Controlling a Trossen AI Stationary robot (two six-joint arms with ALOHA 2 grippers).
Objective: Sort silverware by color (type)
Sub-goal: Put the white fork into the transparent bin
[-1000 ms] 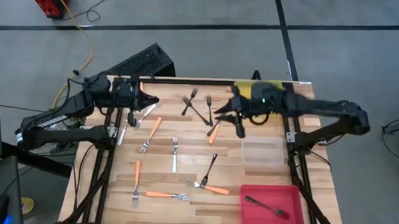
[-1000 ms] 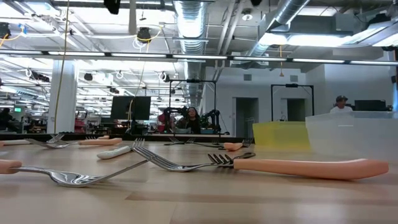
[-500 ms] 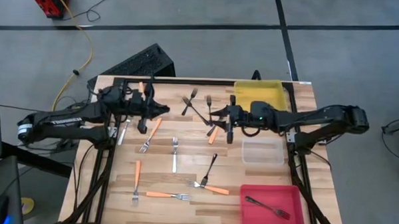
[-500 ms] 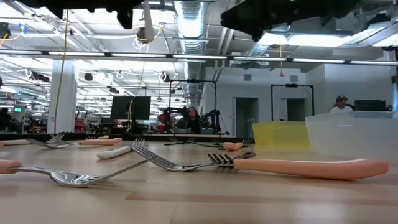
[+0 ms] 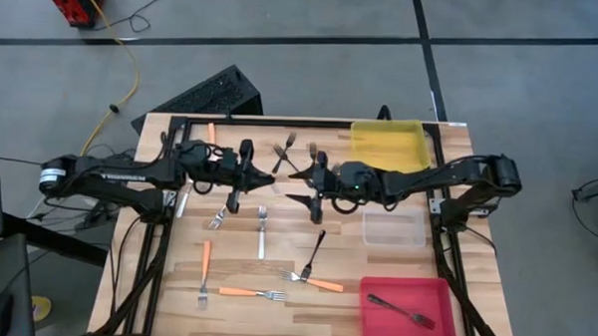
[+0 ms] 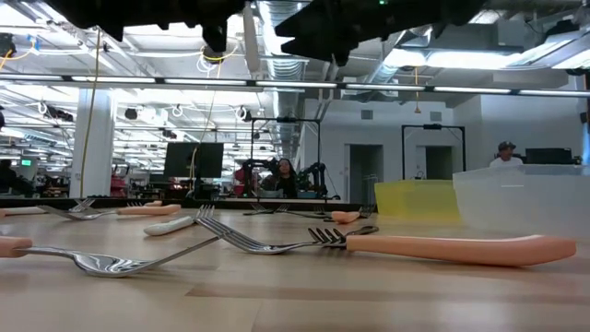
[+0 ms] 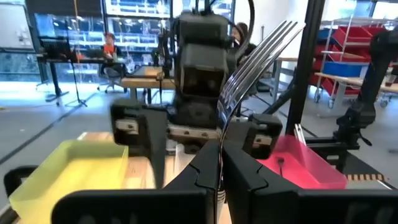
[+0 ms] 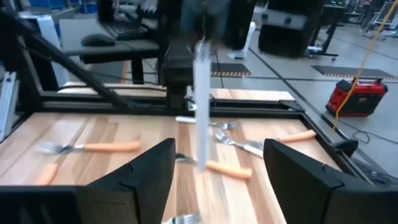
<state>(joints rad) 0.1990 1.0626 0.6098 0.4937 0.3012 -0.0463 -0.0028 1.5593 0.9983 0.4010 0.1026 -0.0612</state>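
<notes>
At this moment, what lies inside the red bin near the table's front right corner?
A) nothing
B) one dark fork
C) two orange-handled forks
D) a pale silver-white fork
B: in the high view the red bin holds a single dark fork lying across its floor, with no orange or pale piece beside it.

Robotics lab: exposed ducts, workstations.

The left gripper is clamped on a silver fork. Just beyond the fork faces the right gripper, with a yellow bin and a red bin either side.
</notes>
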